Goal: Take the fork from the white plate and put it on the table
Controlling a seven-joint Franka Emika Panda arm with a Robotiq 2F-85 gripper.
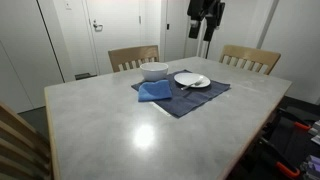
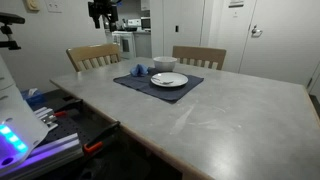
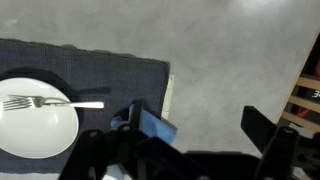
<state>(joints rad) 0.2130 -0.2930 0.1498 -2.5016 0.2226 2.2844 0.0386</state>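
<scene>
The white plate (image 3: 38, 118) lies on a dark blue placemat, at the left of the wrist view. The grey fork (image 3: 50, 102) rests across the plate, tines to the left and handle sticking out over the right rim. The plate also shows in both exterior views (image 1: 192, 80) (image 2: 168, 80), with the fork (image 1: 188, 86) sticking out over its rim. My gripper (image 3: 205, 125) is open and empty, high above the pale grey table (image 3: 230, 60), to the right of the plate. In both exterior views it hangs high at the back (image 1: 205, 28) (image 2: 100, 18).
The placemat (image 1: 195, 100) also carries a white bowl (image 1: 154, 71) and a folded blue cloth (image 1: 155, 91). Two wooden chairs (image 1: 133, 57) (image 1: 250, 58) stand behind the table. Another chair (image 1: 15, 140) is at the near corner. A wooden chair (image 3: 305, 90) shows past the table edge.
</scene>
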